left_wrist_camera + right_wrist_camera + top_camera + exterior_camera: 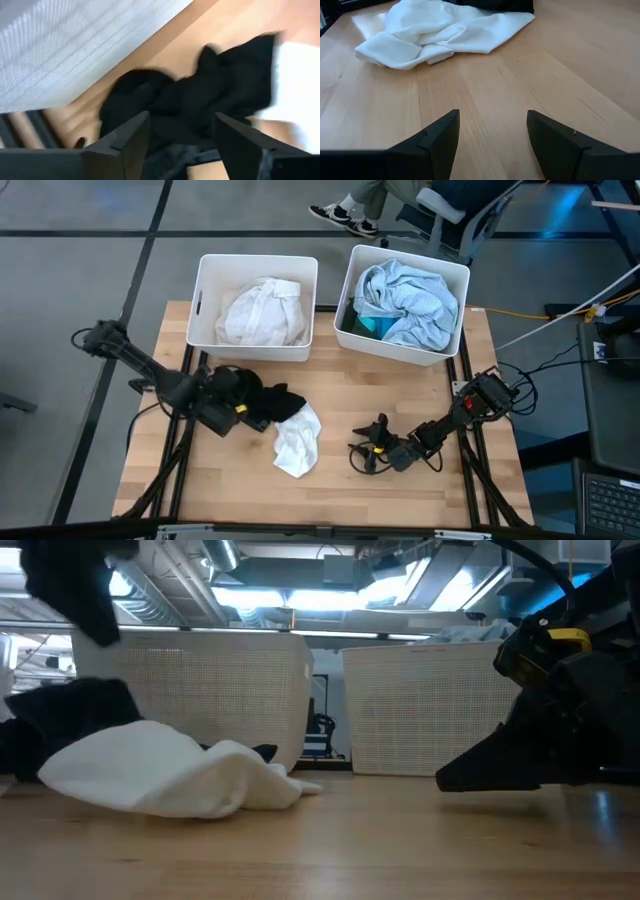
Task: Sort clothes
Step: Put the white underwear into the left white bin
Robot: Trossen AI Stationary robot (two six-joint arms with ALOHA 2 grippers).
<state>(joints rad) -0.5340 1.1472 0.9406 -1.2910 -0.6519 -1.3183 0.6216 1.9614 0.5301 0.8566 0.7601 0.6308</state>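
Crumpled black garment [262,400] was straddled by the left gripper's [243,410] spread fingers beside a rumpled white cloth [298,442], while the right gripper [366,453] was held open over bare planked wood [340,485].

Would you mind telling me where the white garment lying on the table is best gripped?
Probably at the raised, bunched folds of the white garment, coming from above. It lies crumpled and partly flat on the wooden table, so the thin edges offer little; the open right tool faces it.
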